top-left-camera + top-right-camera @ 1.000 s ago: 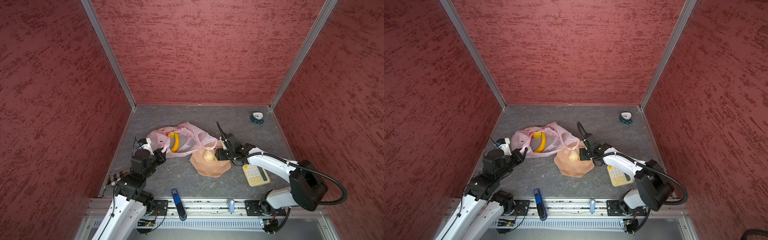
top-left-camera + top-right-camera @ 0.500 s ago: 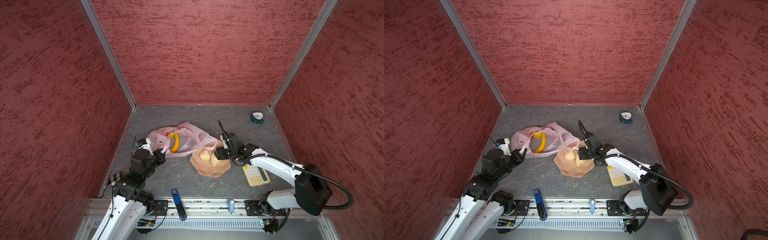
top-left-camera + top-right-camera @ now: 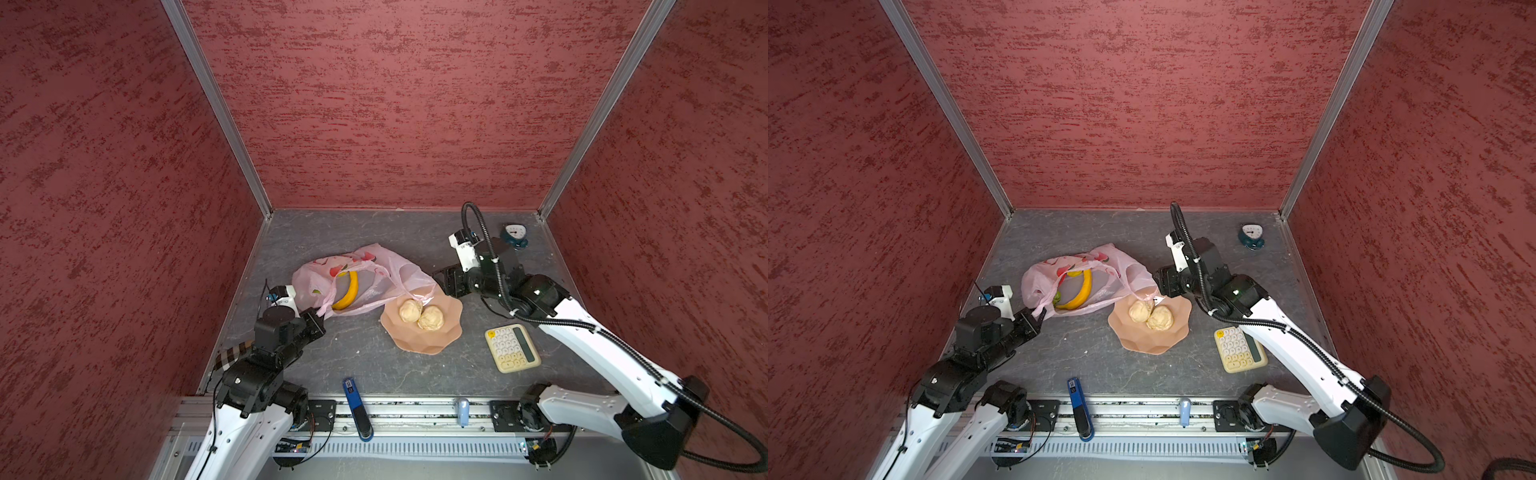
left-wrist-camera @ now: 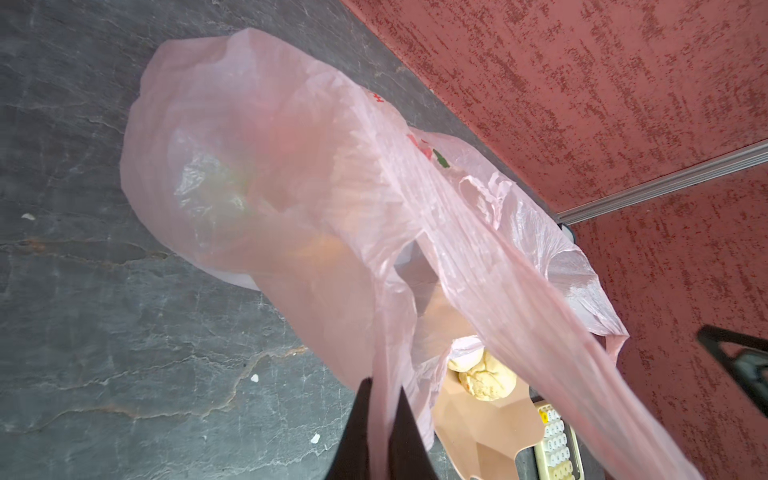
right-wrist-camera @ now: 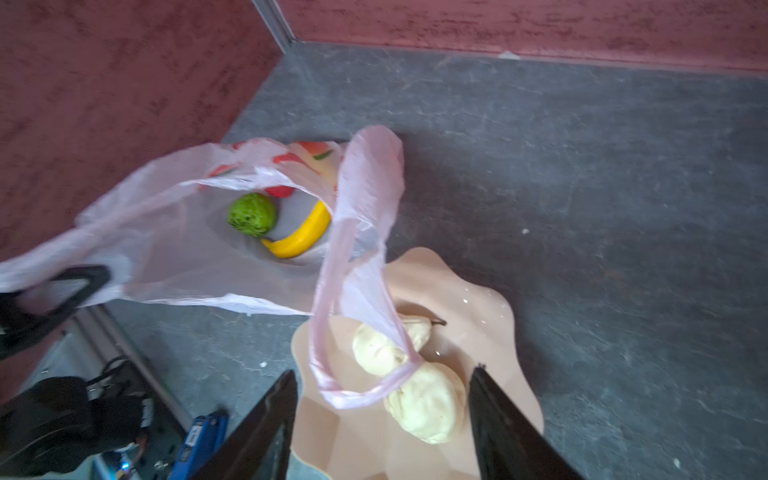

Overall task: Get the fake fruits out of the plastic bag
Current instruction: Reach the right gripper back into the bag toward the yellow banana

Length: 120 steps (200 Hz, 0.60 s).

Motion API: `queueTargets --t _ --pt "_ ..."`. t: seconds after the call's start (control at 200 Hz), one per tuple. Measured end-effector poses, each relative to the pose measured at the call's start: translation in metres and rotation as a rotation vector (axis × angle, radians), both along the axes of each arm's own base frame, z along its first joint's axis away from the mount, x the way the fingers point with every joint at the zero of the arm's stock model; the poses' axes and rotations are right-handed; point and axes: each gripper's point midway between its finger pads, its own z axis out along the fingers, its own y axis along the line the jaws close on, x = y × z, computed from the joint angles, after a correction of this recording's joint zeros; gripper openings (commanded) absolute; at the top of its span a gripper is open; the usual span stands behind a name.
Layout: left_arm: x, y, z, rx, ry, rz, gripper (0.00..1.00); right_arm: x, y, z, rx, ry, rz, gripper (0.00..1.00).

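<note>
Left fingers (image 4: 383, 388) are pinched shut on one handle of the bag (image 3: 374, 266). They hold its mouth up and open. My right fingers (image 5: 382, 374) are wide and hold nothing. They hang over the bowl (image 3: 415, 347), and the other handle droops loose between them.

Two beige balls (image 3: 409, 311) sit in the bowl, side by side and touching, so they are out. The banana (image 3: 349, 291) and a green fruit (image 5: 251, 214) lie inside the bag, which rests on the table (image 3: 374, 365).

From my right fingers, the banana is straight ahead through the open mouth, past the bowl, toward my left arm. It lies long across my way in, not pointing at me. My left fingers are nearer to it, but they are busy, so I think the right ones should go in.

I see red bits near the green fruit, but I cannot tell if they are fruit or pictures on the bag. The loose handle could catch my fingers.
</note>
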Motion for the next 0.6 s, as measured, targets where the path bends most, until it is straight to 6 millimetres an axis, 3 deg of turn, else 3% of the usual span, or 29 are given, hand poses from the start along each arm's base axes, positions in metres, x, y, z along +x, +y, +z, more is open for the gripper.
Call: queueTargets --t 0.08,0.21,0.496,0.601 --pt "-0.001 0.000 -0.006 0.004 0.011 0.000 0.10 -0.003 0.019 0.012 0.004 -0.020 0.076 0.60" --pt "-0.003 0.001 -0.016 0.005 0.025 0.002 0.09 -0.004 0.068 0.005 0.003 -0.004 0.209 0.52" --pt "-0.006 -0.002 -0.028 -0.001 0.068 -0.010 0.06 -0.009 0.177 -0.072 -0.012 0.162 0.420 0.47" --pt "-0.006 -0.004 -0.033 -0.008 0.096 -0.012 0.06 -0.019 0.201 -0.098 -0.014 0.223 0.453 0.44"
